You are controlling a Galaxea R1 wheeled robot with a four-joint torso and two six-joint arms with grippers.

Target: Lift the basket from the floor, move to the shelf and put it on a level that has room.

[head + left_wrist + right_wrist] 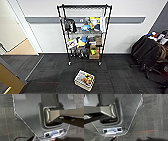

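Head view, basket: we see the basket (pixel 84 80) resting on the floor (pixel 50 72), turned at an angle, with small coloured things inside it.
Head view, shelf: the shelf (pixel 84 32) stands against the wall, well apart from the basket and straight beyond it; its middle and lower tiers are crowded, while the top level (pixel 84 7) looks bare.
Head view, progress: we judge nothing done yet; lifting, the drive over and the placing are all left.
Left wrist view, tool: we see grey robot bodywork above striped carpet; we cannot tell whether the left tool is open or closed, nor where it sits relative to the basket.
Right wrist view, tool: much the same, with carpet beside the bodywork; we cannot tell the right tool's state either.
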